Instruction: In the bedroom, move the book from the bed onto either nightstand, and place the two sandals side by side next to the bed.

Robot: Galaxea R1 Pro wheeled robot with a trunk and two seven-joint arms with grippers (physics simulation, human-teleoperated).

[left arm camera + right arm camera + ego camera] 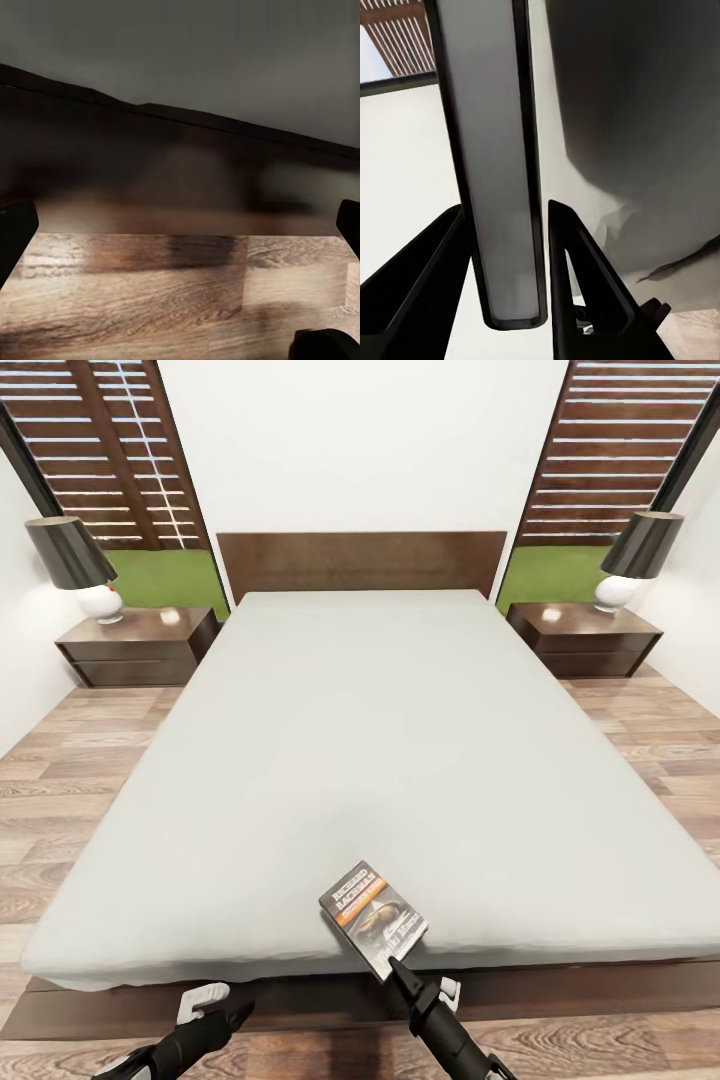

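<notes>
A: Right gripper [392, 963] status?
B: I have it clamped on the book [373, 916], at the bed's [400, 760] foot edge.
A: Left gripper [205, 1000]?
B: Fingers apart, above the floor [60, 800]

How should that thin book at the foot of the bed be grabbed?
By its near edge, coming in from the foot of the bed. The book is thin and flat, so the fingers pinch one on each cover, as the right gripper does: its fingers straddle the book's edge, seemingly closed on it. The near end overhangs the mattress edge of the bed, leaving room underneath.
</notes>
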